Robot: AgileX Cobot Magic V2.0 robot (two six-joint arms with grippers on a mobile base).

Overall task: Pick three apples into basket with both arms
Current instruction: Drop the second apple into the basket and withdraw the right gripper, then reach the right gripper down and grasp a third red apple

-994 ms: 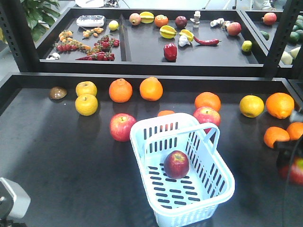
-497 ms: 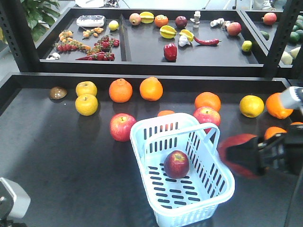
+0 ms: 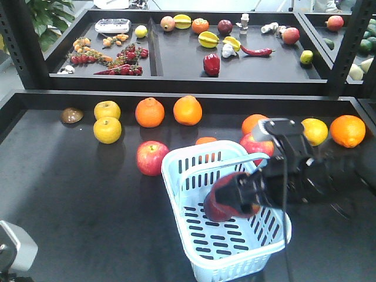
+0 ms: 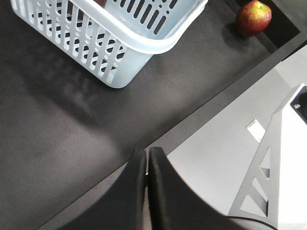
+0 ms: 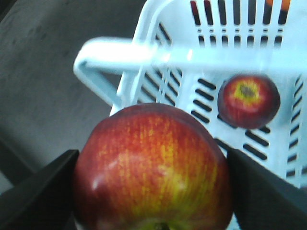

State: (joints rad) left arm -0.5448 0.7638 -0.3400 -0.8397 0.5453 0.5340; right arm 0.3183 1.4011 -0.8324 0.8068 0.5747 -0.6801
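Right arm (image 3: 305, 176) has swung in from the right edge of the desk (image 3: 70, 188) in the last second. It was out by the oranges and is now over the basket (image 3: 235, 265).

- Right jaws: pinching the held apple (image 3: 220, 197), one finger on each flank in the right wrist view. The grip looks centred, with no sign of slip.
- Held apple: in the air over the basket's right half, near the handle (image 3: 202, 170), and not yet released. I can't tell its height above the floor.
- Basket apple (image 5: 248, 100): on the slotted floor, stem up, same spot as before. In the wrist view it sits off to one side of the held apple, so a straight drop probably misses it.
- Left jaws: pressed together and empty, parked over the near desk edge. No change.
- Loose apple (image 4: 253, 17): on the desk past the basket's corner, against the desk's lip. It's probably number three, though colour alone doesn't settle that.

My read: one apple is in, the second is about to go in, and one is left to fetch. Next step is to lower a little and spread the jaws. The handle is the main risk, because it's close to the jaws' way out.
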